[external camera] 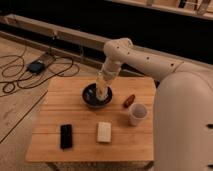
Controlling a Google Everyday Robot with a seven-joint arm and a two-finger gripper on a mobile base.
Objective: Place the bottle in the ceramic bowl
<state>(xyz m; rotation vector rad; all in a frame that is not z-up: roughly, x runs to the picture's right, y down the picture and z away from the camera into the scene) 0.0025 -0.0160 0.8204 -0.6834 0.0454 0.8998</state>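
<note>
End effector: the end effector (103, 85) hangs low over the ceramic bowl (97, 96), fingers closed around the bottle (102, 86).
Bottle: pale and upright, held at the bowl's opening, its lower end down inside the rim.
Bowl: dark and glossy, sitting toward the back of the wooden surface (85, 140).
Right of bowl: a small reddish-brown oblong thing (129, 100), and a white cup (137, 114) just in front of it.
Front of surface: a black slab (66, 136) and a pale block (104, 132), lying apart.
Floor: cables (30, 75) trail at left.
</note>
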